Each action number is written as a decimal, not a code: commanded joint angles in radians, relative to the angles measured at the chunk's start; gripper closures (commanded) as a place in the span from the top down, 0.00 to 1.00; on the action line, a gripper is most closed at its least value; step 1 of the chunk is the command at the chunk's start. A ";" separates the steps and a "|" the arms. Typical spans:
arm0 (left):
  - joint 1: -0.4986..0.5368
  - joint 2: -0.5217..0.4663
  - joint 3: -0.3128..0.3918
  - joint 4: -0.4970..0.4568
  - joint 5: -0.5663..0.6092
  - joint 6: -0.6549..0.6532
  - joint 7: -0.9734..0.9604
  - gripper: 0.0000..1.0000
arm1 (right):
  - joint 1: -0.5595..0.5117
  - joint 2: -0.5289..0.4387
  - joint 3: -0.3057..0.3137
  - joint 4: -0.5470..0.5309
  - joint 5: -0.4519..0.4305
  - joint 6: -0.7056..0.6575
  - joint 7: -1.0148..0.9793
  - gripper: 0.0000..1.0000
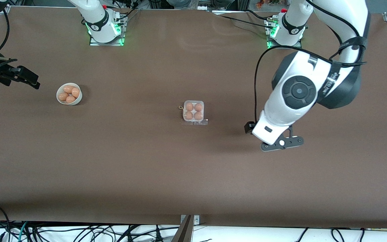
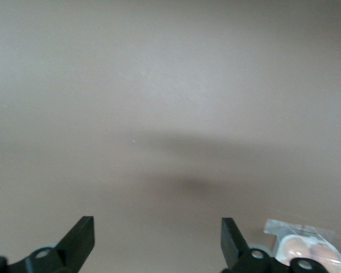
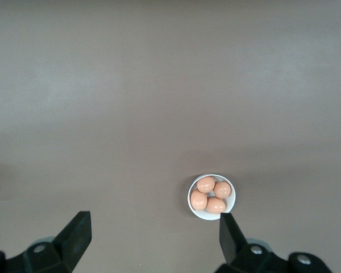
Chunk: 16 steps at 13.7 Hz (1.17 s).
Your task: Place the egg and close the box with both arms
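The box is seen shut, four eggs blurred under its lid. Both grippers, left and right, are spread wide, empty, bodies cut off.

Matte brown table under soft even light, black cables along its near edge.

The front camera looks down from high across the bench, facing both bases. Each wrist camera looks down past its own fingers from well above. The left shares the egg box, the right the bowl.
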 commanded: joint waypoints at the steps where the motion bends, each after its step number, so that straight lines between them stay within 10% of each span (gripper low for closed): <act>1: 0.082 -0.022 -0.013 0.030 0.024 -0.048 0.095 0.99 | -0.006 -0.009 0.011 -0.006 -0.012 0.004 0.004 1.00; 8: 0.112 -0.227 0.191 -0.094 0.012 -0.067 0.515 1.00 | -0.004 -0.009 0.011 -0.006 -0.012 0.004 0.004 1.00; 16: 0.190 -0.390 0.248 -0.265 -0.100 -0.057 0.640 1.00 | -0.004 -0.009 0.009 -0.006 -0.012 0.004 0.004 1.00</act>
